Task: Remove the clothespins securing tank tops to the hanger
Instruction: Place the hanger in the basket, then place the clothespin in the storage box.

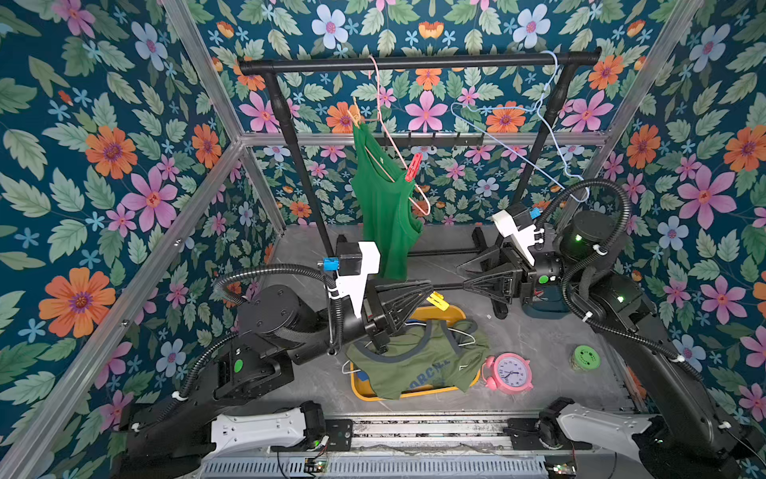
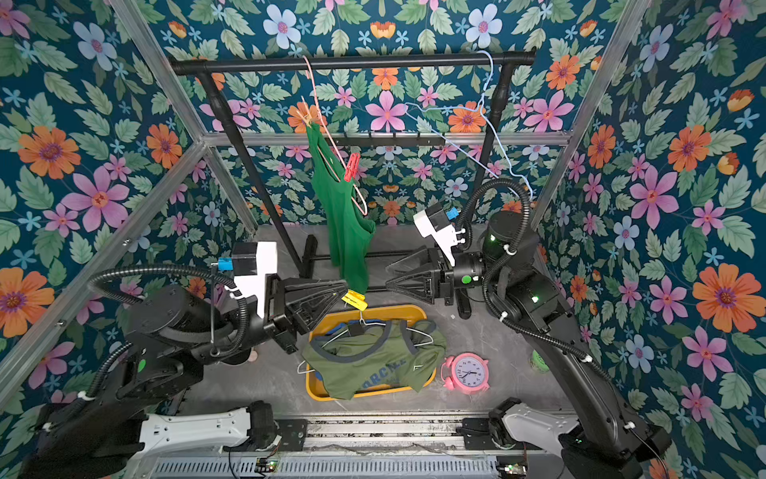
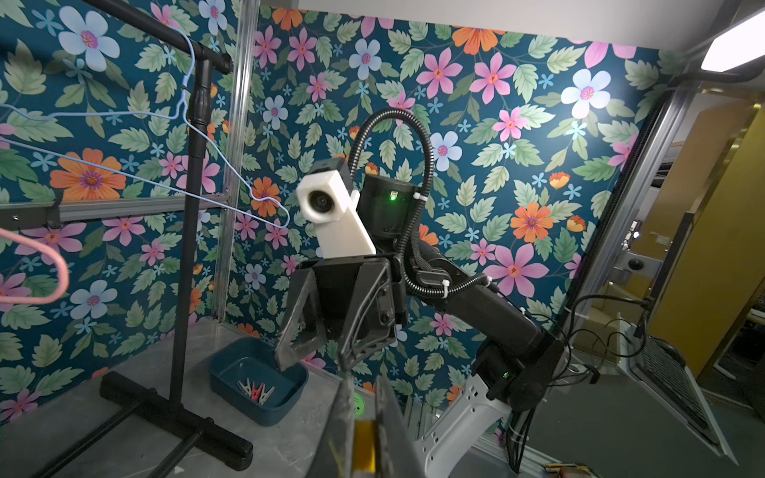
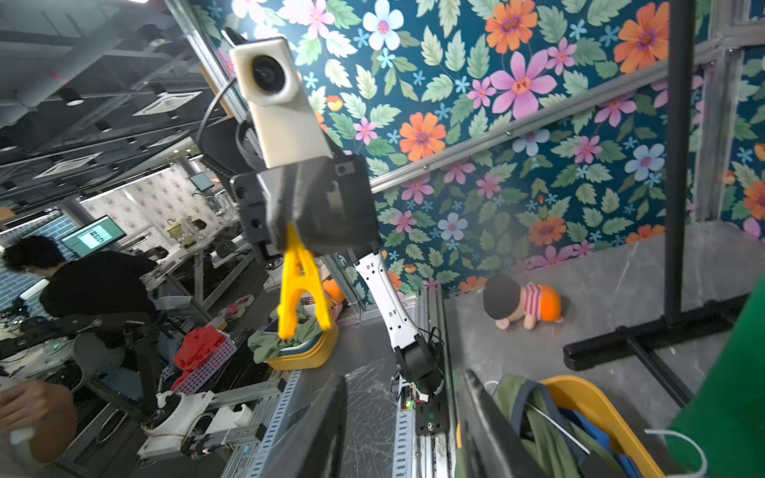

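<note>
Clothespins: the yellow clothespin is pinched in the left end effector, and two more grip the green tank top.

In both top views the left end effector is closed narrow on the yellow clothespin, just above the yellow tray where the olive tank top lies. The right end effector faces it with its jaws apart and nothing between them. A peach clothespin fastens the green tank top's upper strap to the tilted pink hanger on the rail, and a red clothespin fastens the lower strap. The left wrist view shows loose clothespins lying in a blue bin on the worktop.
</note>
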`<state>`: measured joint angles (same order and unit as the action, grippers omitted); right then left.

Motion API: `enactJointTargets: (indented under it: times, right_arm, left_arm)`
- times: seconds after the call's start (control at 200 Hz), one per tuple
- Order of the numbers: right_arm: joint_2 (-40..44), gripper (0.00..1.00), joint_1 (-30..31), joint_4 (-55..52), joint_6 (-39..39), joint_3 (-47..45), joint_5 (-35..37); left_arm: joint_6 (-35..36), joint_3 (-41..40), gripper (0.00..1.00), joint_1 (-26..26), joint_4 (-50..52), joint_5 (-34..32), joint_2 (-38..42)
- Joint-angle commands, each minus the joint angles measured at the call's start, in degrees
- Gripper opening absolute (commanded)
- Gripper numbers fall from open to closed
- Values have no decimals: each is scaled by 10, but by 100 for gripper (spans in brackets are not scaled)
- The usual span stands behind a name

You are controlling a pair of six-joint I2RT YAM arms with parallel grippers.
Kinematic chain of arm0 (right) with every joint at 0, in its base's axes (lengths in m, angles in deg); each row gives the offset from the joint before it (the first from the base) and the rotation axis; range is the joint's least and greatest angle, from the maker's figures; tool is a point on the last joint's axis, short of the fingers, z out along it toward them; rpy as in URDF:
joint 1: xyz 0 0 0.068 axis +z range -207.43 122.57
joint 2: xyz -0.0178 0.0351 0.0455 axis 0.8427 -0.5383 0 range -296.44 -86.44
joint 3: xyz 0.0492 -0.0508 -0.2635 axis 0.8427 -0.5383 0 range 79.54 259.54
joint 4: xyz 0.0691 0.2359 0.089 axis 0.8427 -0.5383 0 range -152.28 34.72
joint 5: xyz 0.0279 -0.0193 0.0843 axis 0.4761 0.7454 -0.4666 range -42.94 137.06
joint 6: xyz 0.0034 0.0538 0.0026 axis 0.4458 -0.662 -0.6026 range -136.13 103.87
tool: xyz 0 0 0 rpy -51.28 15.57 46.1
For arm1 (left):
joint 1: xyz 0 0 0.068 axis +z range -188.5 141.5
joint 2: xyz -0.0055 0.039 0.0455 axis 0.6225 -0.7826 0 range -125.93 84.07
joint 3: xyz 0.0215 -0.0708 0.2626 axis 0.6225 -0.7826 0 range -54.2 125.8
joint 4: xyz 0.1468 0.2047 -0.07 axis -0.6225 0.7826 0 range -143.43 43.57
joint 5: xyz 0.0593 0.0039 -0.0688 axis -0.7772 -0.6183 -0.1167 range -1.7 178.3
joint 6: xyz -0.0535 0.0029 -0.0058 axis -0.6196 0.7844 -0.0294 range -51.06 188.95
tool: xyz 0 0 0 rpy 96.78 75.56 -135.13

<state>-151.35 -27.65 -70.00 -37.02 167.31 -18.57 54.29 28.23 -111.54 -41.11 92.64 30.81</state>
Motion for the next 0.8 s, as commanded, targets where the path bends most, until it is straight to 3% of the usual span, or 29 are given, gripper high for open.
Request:
enactJointTargets:
  times: [0.0,0.225,0.795]
  right_arm:
    - [7,46,6,77,-55,-6,-38]
    - [18,47,38,85,-55,-12,-62]
    - [18,48,52,67,-29,-13,-58]
  left_arm:
    - [-9,8,0,0,-14,16,-12]
    - [-16,24,0,0,-18,30,-41]
    - [-25,43,0,0,-37,59,-75]
